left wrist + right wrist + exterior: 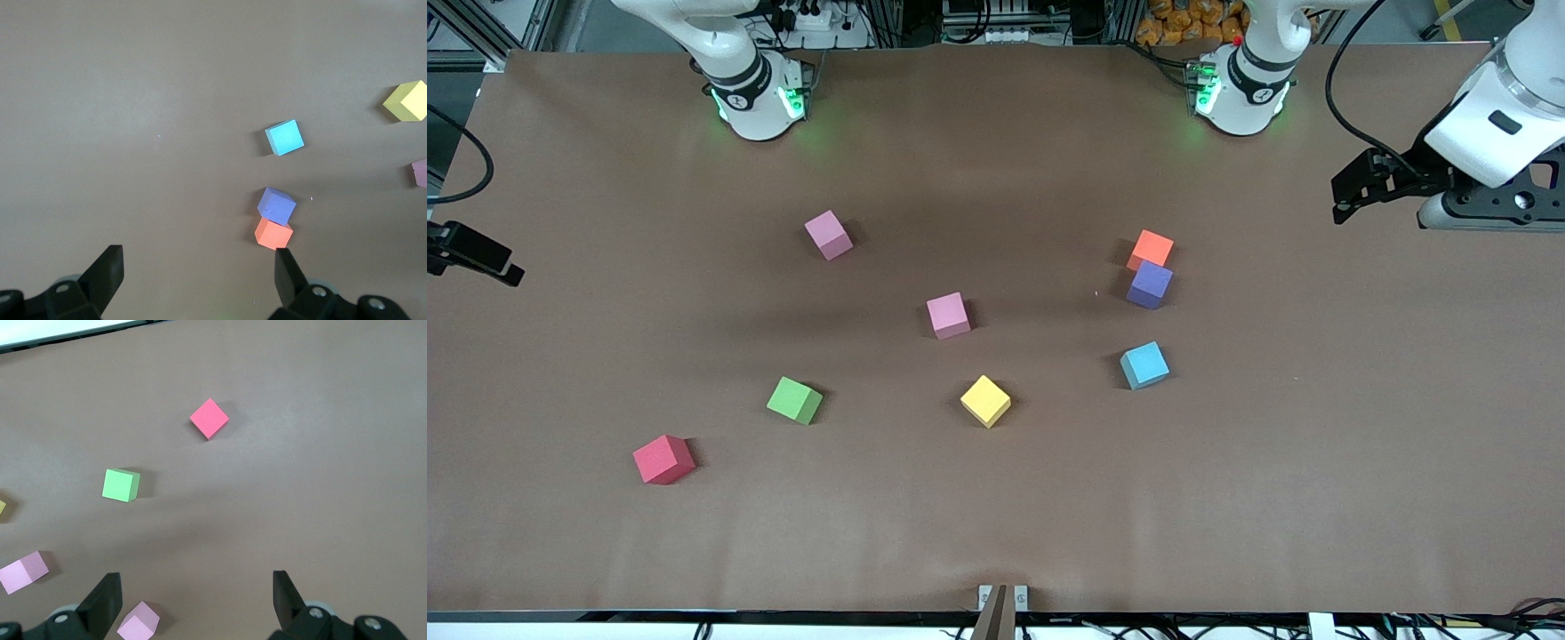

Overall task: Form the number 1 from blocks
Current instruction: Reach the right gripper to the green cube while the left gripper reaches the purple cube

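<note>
While the right gripper (193, 600) is cut off at the front view's edge, its fingers stand apart and empty, as do the left gripper's (199, 273). Matte blocks lie scattered on the table (1316, 444): red block (663, 459), green (794, 400), two pink (829, 235) (948, 315), yellow (985, 400), blue (1144, 364). Orange (1151, 249) touches purple (1149, 284).

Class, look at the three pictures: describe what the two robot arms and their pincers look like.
Both arms are glossy white with black joint rings and green lights glowing at their bases. A black cable loops by the left arm. The left pincer and right pincer each have two matte black, wedge-shaped fingers on black mounts with silver screws.
</note>
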